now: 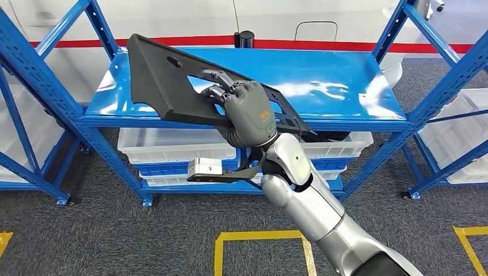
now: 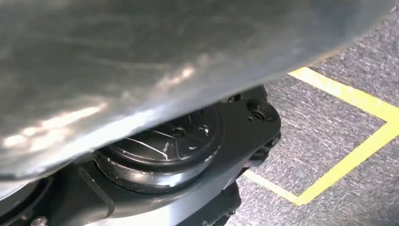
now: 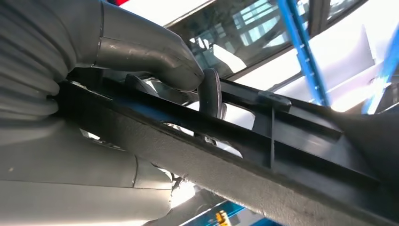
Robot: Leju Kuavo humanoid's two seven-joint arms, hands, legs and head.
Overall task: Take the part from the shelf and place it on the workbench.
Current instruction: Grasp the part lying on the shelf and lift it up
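A long flat black plastic part (image 1: 158,80) with cut-out openings is tilted up over the blue shelf top (image 1: 322,80), its left end raised. My right hand (image 1: 248,112) grips it near the middle, fingers (image 1: 216,86) hooked through a cut-out. Up close in the right wrist view, the thick grey thumb (image 3: 150,47) and a dark finger clamp the part's ribbed edge (image 3: 282,155).
Blue rack uprights (image 1: 34,75) flank the shelf on both sides. White bins (image 1: 172,146) sit on the lower level, and more white bins (image 1: 460,138) stand in the rack at right. Yellow floor lines (image 1: 262,236) mark the grey carpet in front.
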